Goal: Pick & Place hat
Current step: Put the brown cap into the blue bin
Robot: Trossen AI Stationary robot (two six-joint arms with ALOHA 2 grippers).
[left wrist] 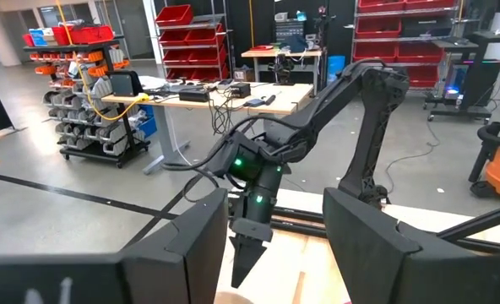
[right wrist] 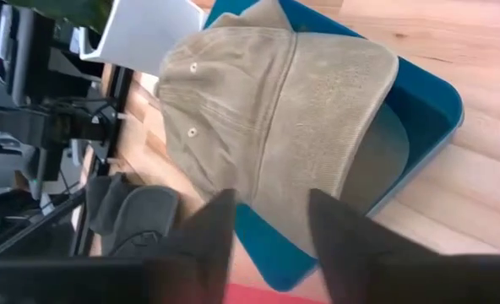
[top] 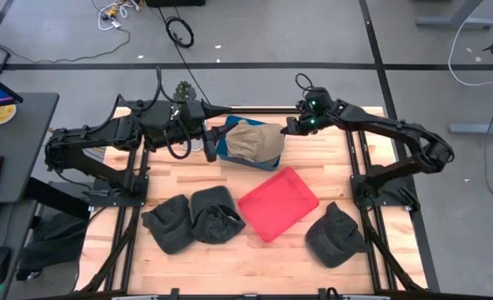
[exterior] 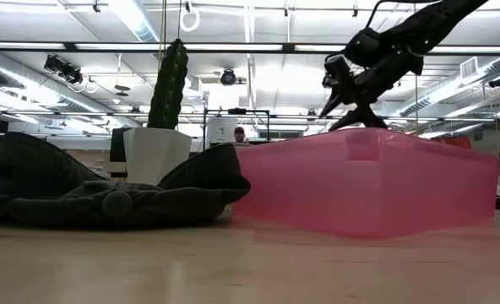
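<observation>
A tan corduroy hat (top: 255, 142) (right wrist: 275, 118) lies in a blue tray (top: 226, 143) (right wrist: 423, 110) near the table's far edge. My right gripper (top: 291, 127) (right wrist: 271, 241) hovers open just right of and above the hat, touching nothing; it also shows high in the low view (exterior: 336, 83) and in the left wrist view (left wrist: 248, 249). My left gripper (top: 211, 143) (left wrist: 275, 253) is open at the tray's left side, level with the table and facing the right arm. Three dark hats (top: 167, 223) (top: 216, 215) (top: 334, 235) rest on the table near its front edge.
A red tray (top: 278, 202) (exterior: 377, 181) sits mid-table between the dark hats. A cactus in a white pot (exterior: 161, 127) (right wrist: 144, 29) stands at the far edge behind the left arm. Bare wood lies right of the blue tray. A person shows far off in the room (exterior: 239, 133).
</observation>
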